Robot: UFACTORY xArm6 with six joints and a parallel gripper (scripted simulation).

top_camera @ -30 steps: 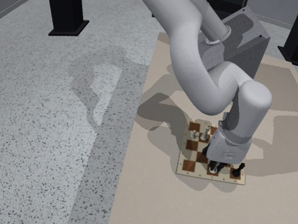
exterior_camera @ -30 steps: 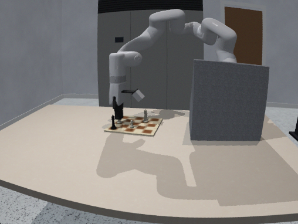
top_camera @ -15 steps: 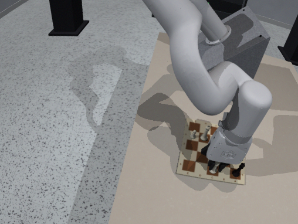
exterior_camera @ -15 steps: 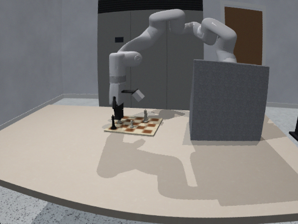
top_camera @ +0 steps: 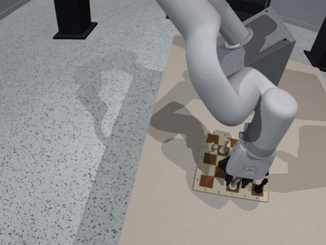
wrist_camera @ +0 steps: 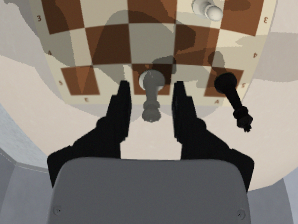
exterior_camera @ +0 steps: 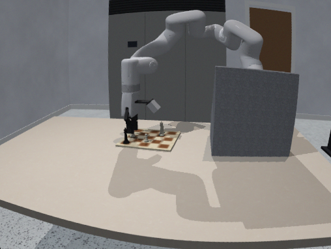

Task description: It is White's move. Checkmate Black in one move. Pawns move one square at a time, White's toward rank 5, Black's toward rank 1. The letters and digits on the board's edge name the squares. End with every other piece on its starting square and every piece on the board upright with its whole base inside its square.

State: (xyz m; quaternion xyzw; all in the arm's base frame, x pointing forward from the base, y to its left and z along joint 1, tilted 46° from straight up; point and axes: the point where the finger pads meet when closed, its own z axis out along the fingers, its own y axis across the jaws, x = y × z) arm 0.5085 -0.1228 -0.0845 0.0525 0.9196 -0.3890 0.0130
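Note:
The small chessboard (top_camera: 229,167) lies on the beige table. My gripper (wrist_camera: 151,93) hangs straight down over the board's edge row, fingers open. A white piece (wrist_camera: 152,91) stands upright between the fingers on the middle dark square of that row, with a gap to each finger. It also shows in the top view (top_camera: 234,183). A black piece (wrist_camera: 232,92) (top_camera: 260,186) stands on the corner dark square of the same row. A tall white piece (top_camera: 224,145) and a white pawn (top_camera: 211,147) stand at the board's far side.
A large grey box (exterior_camera: 254,112) stands on the table beside the board and carries the arm's base. The arm's wrist and forearm (top_camera: 257,151) hide part of the board in the top view. Black posts (top_camera: 73,19) stand on the floor.

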